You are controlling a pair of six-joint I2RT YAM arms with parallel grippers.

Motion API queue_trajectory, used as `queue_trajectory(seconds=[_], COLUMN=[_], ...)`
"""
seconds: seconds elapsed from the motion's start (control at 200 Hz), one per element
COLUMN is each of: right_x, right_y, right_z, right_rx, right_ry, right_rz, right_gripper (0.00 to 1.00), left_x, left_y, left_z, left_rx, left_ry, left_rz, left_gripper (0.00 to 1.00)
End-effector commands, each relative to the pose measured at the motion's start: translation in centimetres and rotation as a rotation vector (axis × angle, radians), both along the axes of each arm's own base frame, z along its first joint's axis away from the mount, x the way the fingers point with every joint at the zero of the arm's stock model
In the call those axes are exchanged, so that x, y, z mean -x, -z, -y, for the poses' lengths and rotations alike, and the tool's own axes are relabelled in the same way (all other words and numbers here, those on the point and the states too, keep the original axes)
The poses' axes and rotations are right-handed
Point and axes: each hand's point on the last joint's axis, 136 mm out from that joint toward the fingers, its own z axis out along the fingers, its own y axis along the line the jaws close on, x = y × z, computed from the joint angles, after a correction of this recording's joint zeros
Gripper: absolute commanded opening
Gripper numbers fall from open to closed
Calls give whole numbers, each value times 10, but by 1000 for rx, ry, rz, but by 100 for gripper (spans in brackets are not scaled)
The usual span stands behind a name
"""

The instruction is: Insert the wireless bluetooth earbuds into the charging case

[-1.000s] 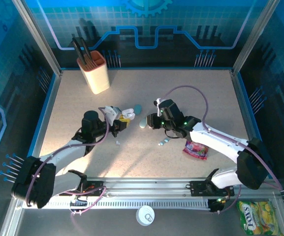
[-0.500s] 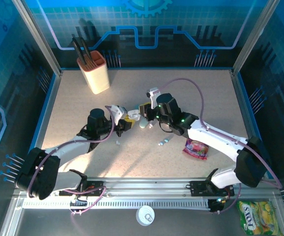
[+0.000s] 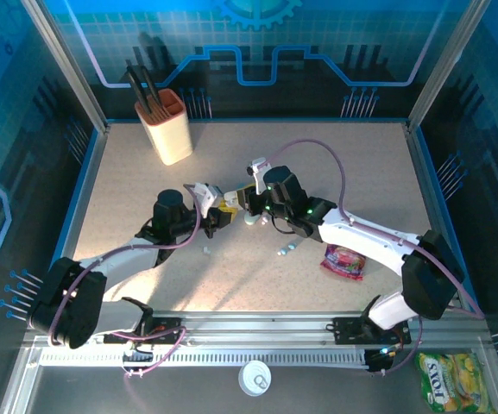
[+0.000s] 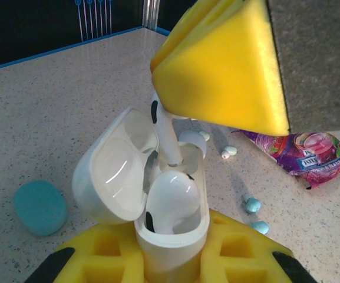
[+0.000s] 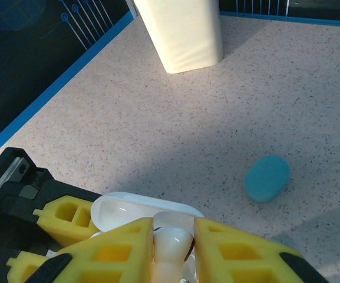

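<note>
My left gripper (image 4: 172,254) is shut on the base of a white charging case (image 4: 171,239), whose lid (image 4: 114,171) stands open to the left. One white earbud (image 4: 172,197) sits in the case. My right gripper (image 5: 172,247) is shut on a second white earbud (image 5: 171,243), and its stem (image 4: 168,138) points down into the case's far socket. Seen from above, the two grippers (image 3: 223,210) (image 3: 242,200) meet at mid-table. Loose light-blue earbuds (image 4: 253,204) lie on the table to the right, and a small white one (image 3: 205,251) lies near the left arm.
A teal pebble-shaped case (image 5: 267,178) lies just beyond the grippers. A cream cup (image 3: 167,125) holding black tools stands at the back left. A pink candy packet (image 3: 343,260) lies under the right arm. A yellow snack bag (image 3: 450,379) lies off the table at the front right.
My right gripper has carried its earbud left and come over the open case. The left gripper with the case has shifted slightly right to meet it.
</note>
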Motion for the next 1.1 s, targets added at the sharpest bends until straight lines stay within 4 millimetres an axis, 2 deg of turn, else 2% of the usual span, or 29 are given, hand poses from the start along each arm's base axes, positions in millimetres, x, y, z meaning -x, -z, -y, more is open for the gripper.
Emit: queue_trajectory(seconds=[0.0,0.385,0.675,0.975,1.096], right_x=[-2,-6,-5,2,4], right_y=[-5,7,17,4,1], right_z=[0,14,8,-4,-4], right_rx=[-1,37,38,-45,-70], right_ry=[19,83,73,33,33], right_rz=[31,16,-32,-77,-82], right_gripper=[23,21,22,29,37], left_x=[-6,-7,-9,-15,-15], left_y=[-18,-20,-21,-20,-20], left_z=[4,2,2,4,6], left_rx=[27,27,34,38,42], left_ry=[0,-18,-22,-22,-15], left_rz=[55,65,69,70,69], left_gripper=[1,1,1,1,1])
